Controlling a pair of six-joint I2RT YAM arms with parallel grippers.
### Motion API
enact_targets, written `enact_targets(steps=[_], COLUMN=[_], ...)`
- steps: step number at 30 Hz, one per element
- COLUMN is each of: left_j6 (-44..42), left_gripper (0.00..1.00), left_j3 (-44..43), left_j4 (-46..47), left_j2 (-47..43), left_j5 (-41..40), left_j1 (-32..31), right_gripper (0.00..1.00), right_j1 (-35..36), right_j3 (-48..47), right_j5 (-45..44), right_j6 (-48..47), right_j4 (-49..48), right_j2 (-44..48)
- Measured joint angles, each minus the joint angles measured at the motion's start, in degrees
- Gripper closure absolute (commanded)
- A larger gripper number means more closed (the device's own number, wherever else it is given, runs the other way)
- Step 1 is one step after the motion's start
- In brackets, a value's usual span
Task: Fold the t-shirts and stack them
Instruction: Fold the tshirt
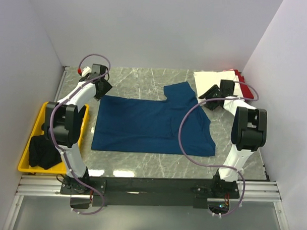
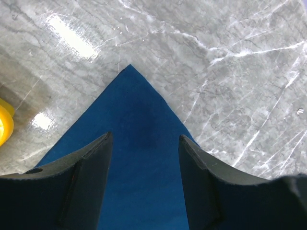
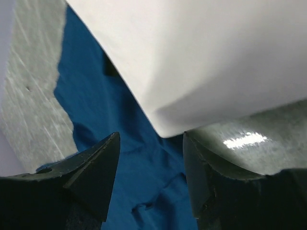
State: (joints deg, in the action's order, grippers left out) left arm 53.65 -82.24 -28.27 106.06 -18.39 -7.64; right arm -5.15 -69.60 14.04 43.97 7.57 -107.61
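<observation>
Navy t-shirt lies flat on the table. Left arm's stretched over its far-left corner, left fingers wide open, empty. Right arm's bent over the sleeve beside the white t-shirt, right fingers open, empty too.

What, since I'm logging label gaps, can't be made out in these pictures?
Red t-shirt, top view: mostly under the white t-shirt; only an edge shows.
Black t-shirts in the yellow tray, top view: bunched, partly behind the left arm; count unclear.
Navy t-shirt print: none shows in any view.
White t-shirt, right wrist view: blurred, cut off by the frame.
</observation>
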Motion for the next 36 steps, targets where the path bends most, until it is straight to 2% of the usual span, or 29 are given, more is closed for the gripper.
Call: enact_targets(steps=[8,16,30,36], left_j6=[0.0,0.0,0.0,0.0], left_gripper=[0.39,0.39,0.39,0.39], left_j3=[-0.4,-1.4,-2.3,-2.5], left_j4=[0.1,0.0,-0.3,-0.4], left_j2=[1.6,2.7,3.8,4.8], left_j5=[1.2,1.9,2.1,2.1], left_j1=[1.0,1.7,2.4,2.8], right_gripper=[0.39,0.45,0.46,0.46], right_j1=[0.0,-1.7,-4.0,-4.7], right_j3=[1.6,-6.6,-19.6,-21.6], right_j5=[0.0,-0.7,-0.8,-0.6], right_j6=[1.1,1.5,2.7,2.5], right_j4=[-0.4,0.6,3.3,3.5], right_j2=[-0.1,-6.4,-14.6,-16.0])
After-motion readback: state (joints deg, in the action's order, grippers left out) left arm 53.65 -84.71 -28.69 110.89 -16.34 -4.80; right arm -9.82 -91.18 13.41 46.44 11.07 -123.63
